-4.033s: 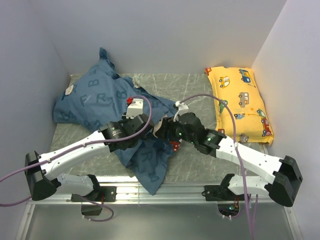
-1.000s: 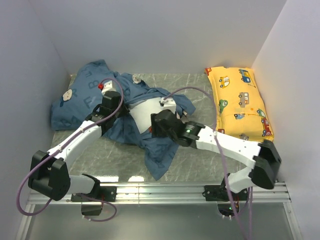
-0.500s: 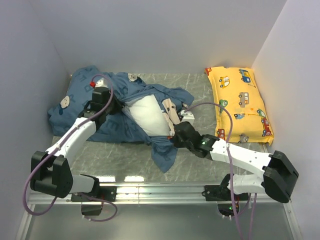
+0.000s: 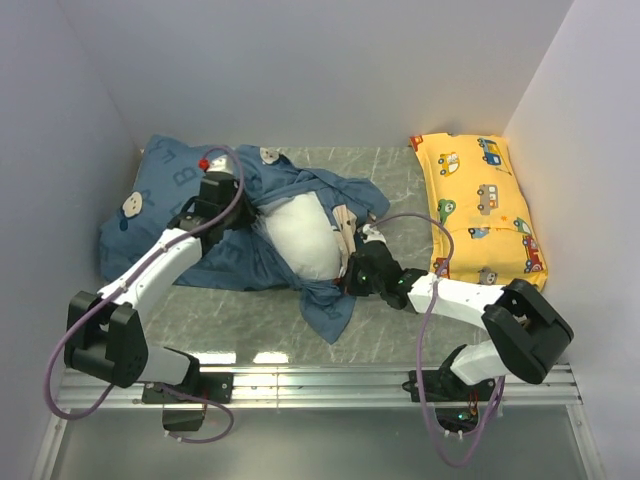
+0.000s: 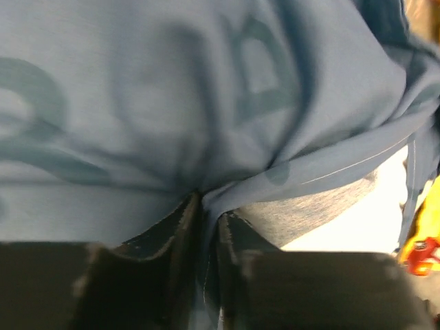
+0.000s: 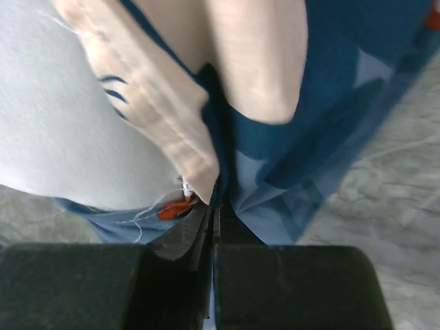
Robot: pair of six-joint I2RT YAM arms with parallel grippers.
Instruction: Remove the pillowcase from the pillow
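The dark blue pillowcase (image 4: 160,200) lies bunched over the left half of the table, its mouth pulled back. The white pillow (image 4: 300,240) bulges out of that mouth at the centre. My left gripper (image 4: 228,210) sits on the case just left of the bare pillow. In the left wrist view its fingers (image 5: 208,206) stand close together with a fold of the pillowcase (image 5: 172,89) pinched between them. My right gripper (image 4: 352,272) is at the pillow's near right corner. In the right wrist view it (image 6: 215,199) is shut on the pillowcase (image 6: 309,137) hem, next to the pillow (image 6: 75,130).
A yellow vehicle-print pillow (image 4: 480,205) lies along the right wall. White walls close in the table at left, back and right. A flap of the case hangs toward the metal rail (image 4: 320,380) at the near edge. Purple cables loop over both arms.
The right gripper has closed on the case's hem at the pillow's near right corner. The left arm dragged the case back and left, baring more of the white pillow.
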